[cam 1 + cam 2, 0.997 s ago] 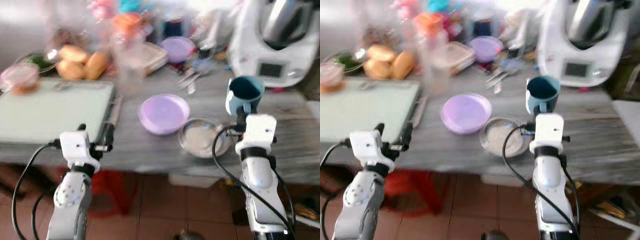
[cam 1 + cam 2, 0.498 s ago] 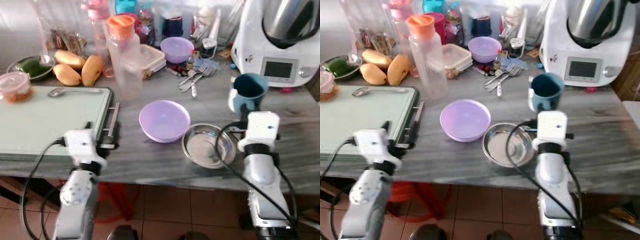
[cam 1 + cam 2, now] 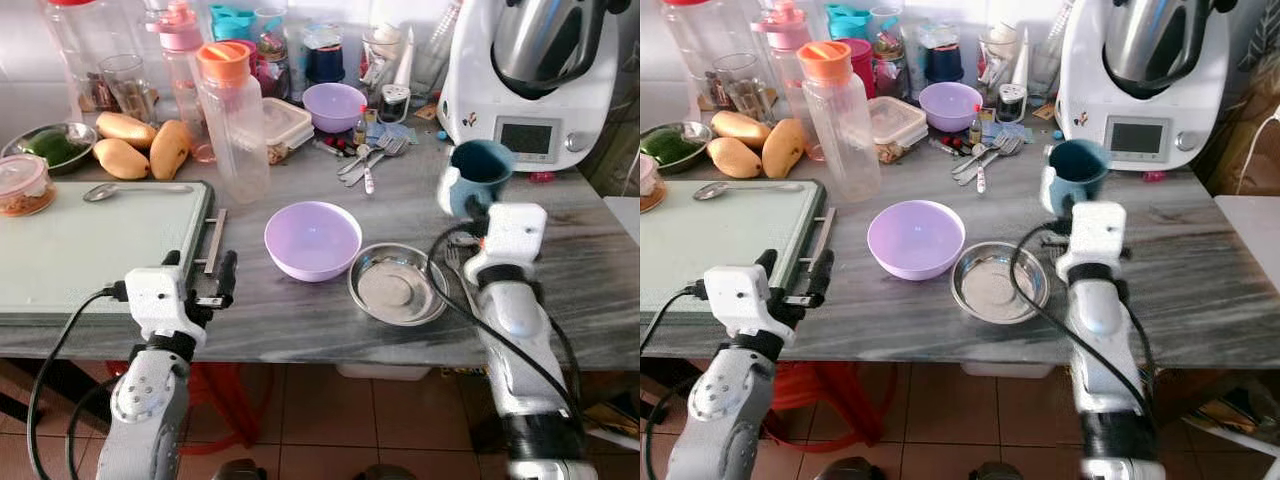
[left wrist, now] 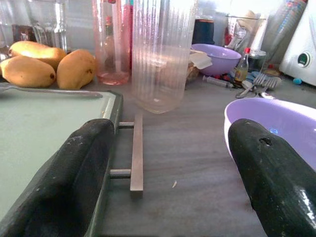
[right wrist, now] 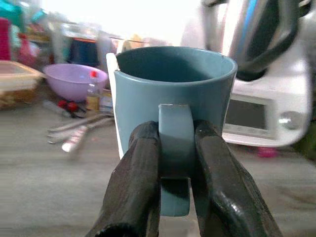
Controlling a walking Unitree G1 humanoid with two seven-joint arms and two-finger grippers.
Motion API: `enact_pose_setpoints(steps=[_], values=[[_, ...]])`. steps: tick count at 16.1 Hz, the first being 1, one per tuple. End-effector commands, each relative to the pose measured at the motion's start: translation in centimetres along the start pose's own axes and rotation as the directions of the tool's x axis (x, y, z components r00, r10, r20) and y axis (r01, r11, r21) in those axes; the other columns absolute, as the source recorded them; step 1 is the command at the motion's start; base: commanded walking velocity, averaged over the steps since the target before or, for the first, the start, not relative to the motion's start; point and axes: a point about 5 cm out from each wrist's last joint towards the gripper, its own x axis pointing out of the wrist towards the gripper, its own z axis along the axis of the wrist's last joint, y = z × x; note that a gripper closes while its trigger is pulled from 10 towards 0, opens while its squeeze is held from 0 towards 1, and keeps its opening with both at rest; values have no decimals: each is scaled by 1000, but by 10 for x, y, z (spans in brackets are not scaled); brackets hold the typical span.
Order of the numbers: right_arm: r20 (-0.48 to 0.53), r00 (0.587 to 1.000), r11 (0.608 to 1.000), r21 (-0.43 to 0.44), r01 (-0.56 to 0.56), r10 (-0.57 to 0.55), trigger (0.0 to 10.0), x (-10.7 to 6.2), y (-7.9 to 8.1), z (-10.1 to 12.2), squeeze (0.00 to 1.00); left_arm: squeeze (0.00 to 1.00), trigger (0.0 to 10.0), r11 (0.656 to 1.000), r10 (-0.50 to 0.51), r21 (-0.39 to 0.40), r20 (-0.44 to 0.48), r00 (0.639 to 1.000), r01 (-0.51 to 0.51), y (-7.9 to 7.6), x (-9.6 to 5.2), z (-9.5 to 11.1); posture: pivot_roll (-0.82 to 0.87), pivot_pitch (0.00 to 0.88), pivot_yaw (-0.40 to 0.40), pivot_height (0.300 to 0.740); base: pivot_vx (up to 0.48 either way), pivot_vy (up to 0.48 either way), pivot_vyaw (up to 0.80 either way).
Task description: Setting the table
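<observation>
A teal mug [image 3: 478, 176] is held well above the grey counter, in front of the white kitchen machine [image 3: 530, 70]. My right gripper [image 5: 175, 163] is shut on the mug's handle [image 5: 174, 148], fingers [image 5: 143, 173] pinching it from both sides. A purple bowl [image 3: 312, 238] and a steel dish [image 3: 396, 296] sit mid-counter to the mug's left. My left gripper [image 3: 198, 278] stands open at the counter's front edge, by the handle [image 4: 136, 153] of the pale green tray [image 3: 90, 245]. A fork [image 3: 458, 272] lies on the counter beside my right wrist.
A clear bottle [image 3: 232, 120] with an orange cap stands behind the tray. Mangoes [image 3: 145, 148], a spoon [image 3: 130, 189], a second purple bowl [image 3: 333, 104], loose cutlery [image 3: 366, 165] and several jars crowd the back. Bare counter lies right of the steel dish.
The head camera has shifted and the picture has sharpened. My right gripper has carried the mug slightly right and back. The left gripper has held its place by the tray handle.
</observation>
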Motion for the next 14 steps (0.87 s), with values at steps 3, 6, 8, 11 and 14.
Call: enact_pose_setpoints(steps=[3, 6, 8, 11, 14], values=[[60, 994, 992, 79, -99, 94, 10000, 10, 12, 9, 0, 0, 10000, 1000, -4, 19, -5, 1000, 4, 5, -7, 6, 77, 0, 27, 740, 0, 0, 0], [38, 989, 980, 133, -150, 146, 10000, 13, 16, 2, 0, 0, 10000, 999, -23, 33, -15, 1000, 24, 6, -8, 10, 89, 0, 41, 740, 0, 0, 0], [12, 988, 975, 158, -155, 155, 10000, 12, 16, -4, 0, 0, 10000, 999, -26, 35, -20, 999, 27, 7, -9, 10, 91, 0, 45, 740, 0, 0, 0], [-19, 986, 971, 175, -163, 168, 10000, 5, 16, -16, 0, 0, 10000, 999, -35, 35, -31, 999, 36, 6, -10, 11, 91, 0, 48, 740, 0, 0, 0], [-53, 985, 969, 195, -153, 166, 10000, 1, 15, -25, 0, 0, 10000, 999, -37, 34, -39, 999, 38, 6, -11, 11, 85, 2, 48, 740, 0, 0, 0]])
